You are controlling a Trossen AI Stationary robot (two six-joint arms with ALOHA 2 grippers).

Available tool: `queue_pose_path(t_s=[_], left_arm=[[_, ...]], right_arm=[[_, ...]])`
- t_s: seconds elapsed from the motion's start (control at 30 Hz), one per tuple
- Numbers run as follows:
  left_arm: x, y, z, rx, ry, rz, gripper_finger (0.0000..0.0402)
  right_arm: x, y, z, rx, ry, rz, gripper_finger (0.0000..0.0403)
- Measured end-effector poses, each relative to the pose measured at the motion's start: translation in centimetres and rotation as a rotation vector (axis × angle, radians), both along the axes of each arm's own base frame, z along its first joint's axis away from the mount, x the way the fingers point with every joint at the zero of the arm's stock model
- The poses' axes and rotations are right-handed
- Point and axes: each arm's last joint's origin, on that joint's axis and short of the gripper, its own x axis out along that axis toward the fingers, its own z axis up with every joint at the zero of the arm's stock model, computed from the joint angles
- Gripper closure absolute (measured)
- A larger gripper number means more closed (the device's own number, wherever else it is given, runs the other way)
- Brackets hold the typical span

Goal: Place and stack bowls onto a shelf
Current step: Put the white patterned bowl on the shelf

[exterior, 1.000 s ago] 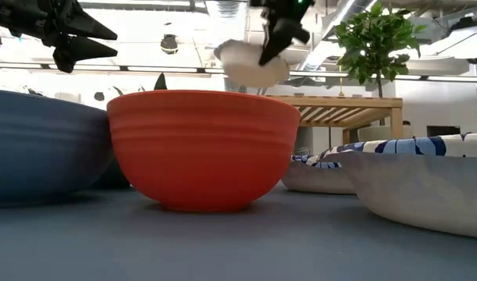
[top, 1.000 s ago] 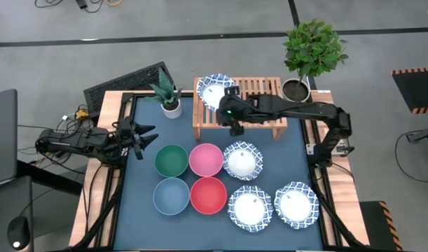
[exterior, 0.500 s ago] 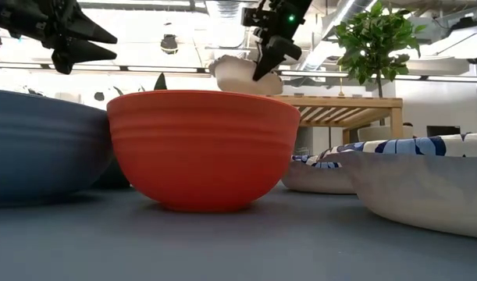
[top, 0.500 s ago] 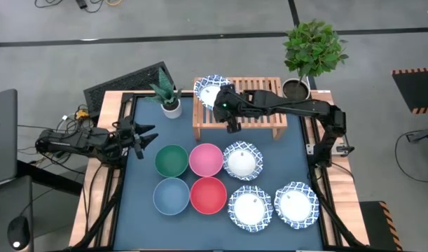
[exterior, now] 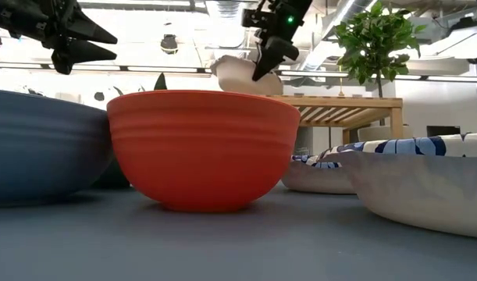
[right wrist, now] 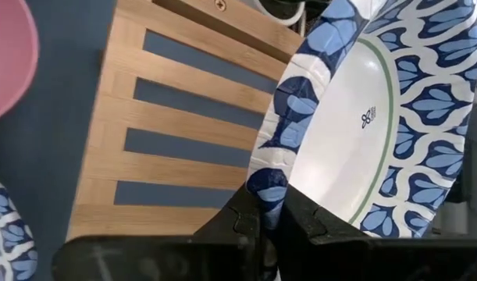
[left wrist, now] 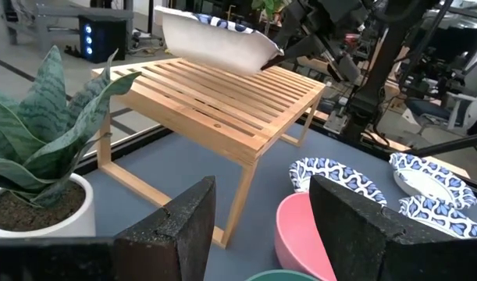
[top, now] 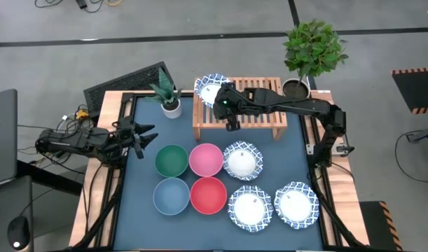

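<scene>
1. The shelf (top: 239, 105) bears no settled bowl yet; the job has barely begun.
2. Seven bowls (top: 206, 194) wait on the table (top: 143, 210).
3. The right gripper (top: 225, 101) pinches the rim of a blue-patterned white bowl (top: 211, 88), tilted over the shelf's left end.
4. The left gripper (top: 145, 137), spread, waits at the table's left edge.

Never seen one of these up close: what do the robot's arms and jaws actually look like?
Both arms are dark, almost black, built of jointed segments. The right arm shows a small green light near its gripper. The left arm has loose cables near its base, and the left gripper ends in two pointed black jaws.
</scene>
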Motion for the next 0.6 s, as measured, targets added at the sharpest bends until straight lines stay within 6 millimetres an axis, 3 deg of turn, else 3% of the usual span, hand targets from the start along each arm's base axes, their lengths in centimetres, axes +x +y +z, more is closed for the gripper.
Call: queue_pose_path(t_s=[0.3, 0.6], left_arm=[[0.0, 0.0, 0.0, 0.005, 0.003, -0.001, 0.0209], [0.0, 0.0, 0.0, -0.002, -0.001, -0.001, 0.0209]], right_arm=[[0.1, 0.09, 0.01, 0.037, -0.016, 0.03, 0.0348], [0.29, -0.7, 0.35, 0.023, -0.068, 0.012, 0.0266]])
